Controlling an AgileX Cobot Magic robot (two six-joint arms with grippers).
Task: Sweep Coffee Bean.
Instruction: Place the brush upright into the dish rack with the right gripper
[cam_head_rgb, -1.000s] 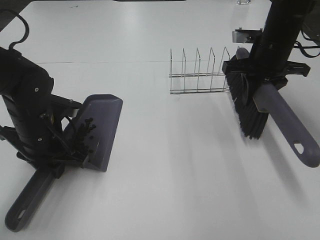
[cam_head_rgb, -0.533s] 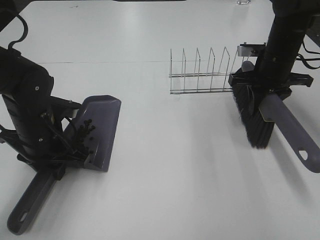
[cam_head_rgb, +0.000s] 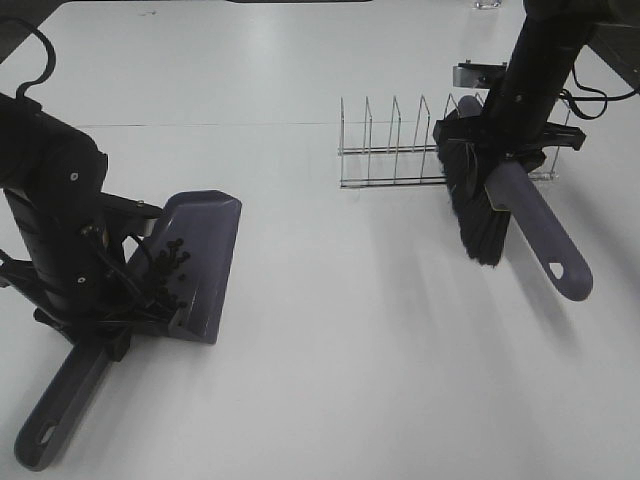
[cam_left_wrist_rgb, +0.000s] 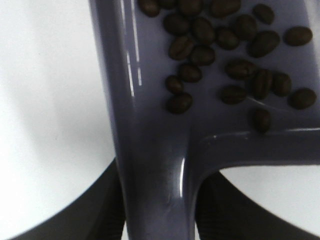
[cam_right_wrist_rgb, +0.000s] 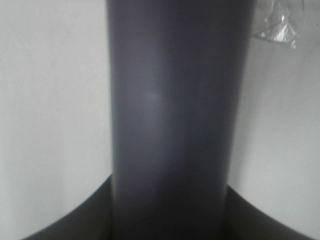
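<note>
**Both pincers clamping their tools, beans lying in the dustpan**

The left pincer (cam_head_rgb: 105, 335) is gripping the purple dustpan (cam_head_rgb: 205, 262) at the neck where the handle is meeting the pan, its dark fingers (cam_left_wrist_rgb: 107, 210) pressing in on both sides of the handle in the left wrist view. The left arm is standing nearly upright over the near-left part of the white counter (cam_head_rgb: 330, 380), bending down onto the handle, which is pointing toward the near edge. The coffee beans (cam_left_wrist_rgb: 227, 55) are lying clustered inside the pan, near its back wall.

The right pincer (cam_head_rgb: 503, 165) is clamping the purple handle of the brush (cam_head_rgb: 535, 230). The right arm is reaching down steeply from the far-right corner, holding the brush tilted, black bristles (cam_head_rgb: 472, 205) hanging above the counter and the handle's end pointing toward the near right. Just behind the bristles a wire rack (cam_head_rgb: 395, 150) is standing on the counter, well apart from the dustpan.
</note>
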